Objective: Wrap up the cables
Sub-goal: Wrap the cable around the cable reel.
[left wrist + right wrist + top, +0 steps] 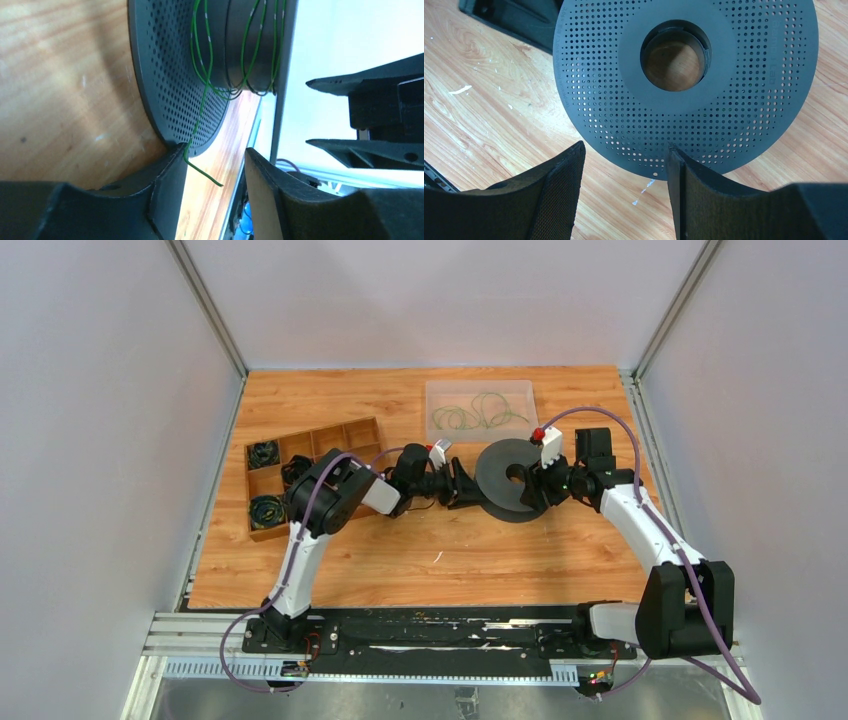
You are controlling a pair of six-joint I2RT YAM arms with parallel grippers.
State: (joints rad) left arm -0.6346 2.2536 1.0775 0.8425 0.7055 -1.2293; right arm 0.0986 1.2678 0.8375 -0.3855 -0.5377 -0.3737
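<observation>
Matt grey perforated plastic spool [624, 115], wood-grain table [489, 120], thin glossy green cables [201, 107]

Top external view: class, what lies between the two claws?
A dark perforated spool, seen from above; the left wrist view shows green cable wound on its hub.

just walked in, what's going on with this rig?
Both arms meet at the dark grey perforated spool mid-table. Thin green wire is wound round its hub; the loose end hangs between the left gripper's open jaws, not pinched. The right gripper sits at the flange, jaws apart. More loose green wires lie in the clear plastic bin.
</observation>
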